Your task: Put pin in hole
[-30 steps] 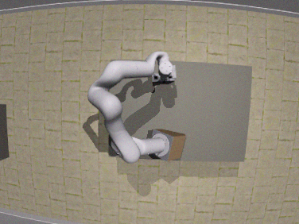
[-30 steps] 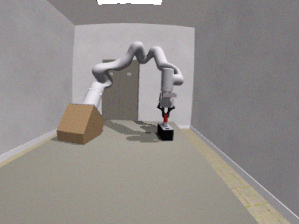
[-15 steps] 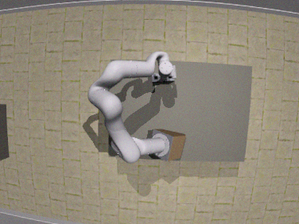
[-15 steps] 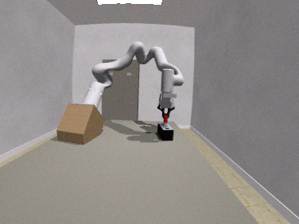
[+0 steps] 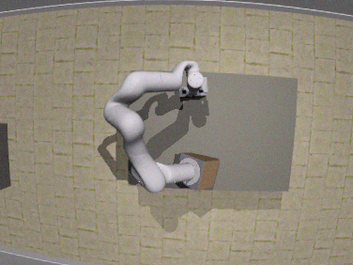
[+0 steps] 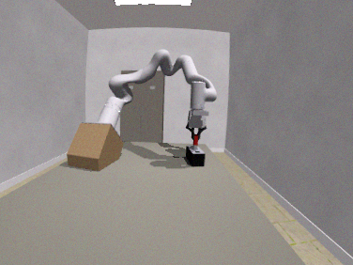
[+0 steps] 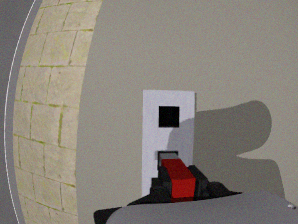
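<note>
The block (image 6: 195,157) is dark with a pale top and stands on the grey mat near the back wall. In the wrist view its pale top (image 7: 168,143) shows one open square hole (image 7: 169,116) and a second hole (image 7: 164,156) with the pin in it; a third hole is hidden. My gripper (image 6: 195,136) is shut on the pin (image 6: 195,139), red end up. The pin (image 7: 178,179) stands upright with its lower end in the block's middle hole. In the overhead view the gripper (image 5: 193,87) hides both the pin and the block.
A brown box-shaped base (image 6: 94,146) carries the arm at the left of the grey mat (image 5: 235,132). Tiled floor surrounds the mat. A grey door (image 6: 142,105) is in the back wall.
</note>
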Available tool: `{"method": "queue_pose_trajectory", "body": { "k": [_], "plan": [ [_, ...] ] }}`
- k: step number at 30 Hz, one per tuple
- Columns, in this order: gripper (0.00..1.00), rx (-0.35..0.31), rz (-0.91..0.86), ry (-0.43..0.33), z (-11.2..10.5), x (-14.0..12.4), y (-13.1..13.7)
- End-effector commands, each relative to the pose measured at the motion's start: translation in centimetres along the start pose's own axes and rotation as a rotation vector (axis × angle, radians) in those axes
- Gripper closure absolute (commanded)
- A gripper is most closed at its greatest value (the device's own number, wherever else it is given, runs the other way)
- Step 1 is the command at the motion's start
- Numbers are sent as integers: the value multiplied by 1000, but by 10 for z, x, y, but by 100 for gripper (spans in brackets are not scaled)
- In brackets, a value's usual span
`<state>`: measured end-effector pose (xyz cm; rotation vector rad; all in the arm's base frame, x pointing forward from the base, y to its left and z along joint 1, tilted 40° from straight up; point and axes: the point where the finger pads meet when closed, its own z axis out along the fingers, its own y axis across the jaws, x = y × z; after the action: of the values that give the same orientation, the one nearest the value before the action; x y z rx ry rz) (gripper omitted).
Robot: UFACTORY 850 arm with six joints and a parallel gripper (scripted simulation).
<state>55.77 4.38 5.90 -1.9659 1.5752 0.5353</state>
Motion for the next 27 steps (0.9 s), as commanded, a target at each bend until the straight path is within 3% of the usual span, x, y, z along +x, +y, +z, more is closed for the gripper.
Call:
{"method": "queue_pose_trajectory", "body": {
  "k": [1,27],
  "plan": [
    [100,2,-1,1,-1,0,-1],
    [100,2,-1,1,3,1,0]
  ]
}}
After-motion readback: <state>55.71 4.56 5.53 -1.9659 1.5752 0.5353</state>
